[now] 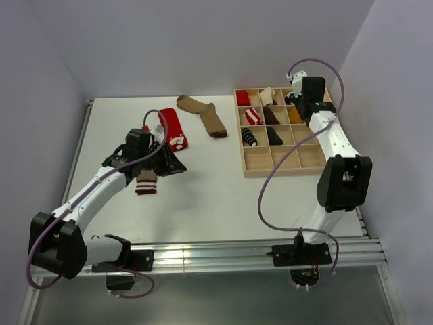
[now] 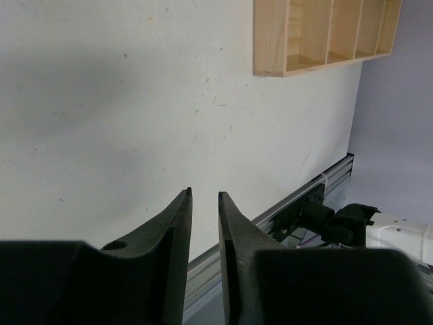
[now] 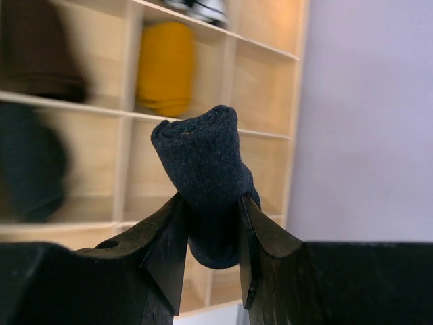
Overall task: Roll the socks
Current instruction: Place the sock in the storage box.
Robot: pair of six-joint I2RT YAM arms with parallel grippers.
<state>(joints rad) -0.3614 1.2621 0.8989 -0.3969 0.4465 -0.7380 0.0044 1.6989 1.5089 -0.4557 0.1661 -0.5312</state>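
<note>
Socks (image 1: 252, 116) in wooden tray (image 1: 259, 158) cells, dark sock (image 3: 203, 166) in right hand (image 3: 211, 198)

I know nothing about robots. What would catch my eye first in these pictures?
The right pincer grips a dark rolled sock over the wooden compartment tray at the far right of the table, where a mustard yellow roll and others already sit. Left of the tray, a red sock, a brown sock and a striped-cuff sock lie loose on the table, near the empty left pincer.

No legible text, label, brand, number or sign on any surface in view.
</note>
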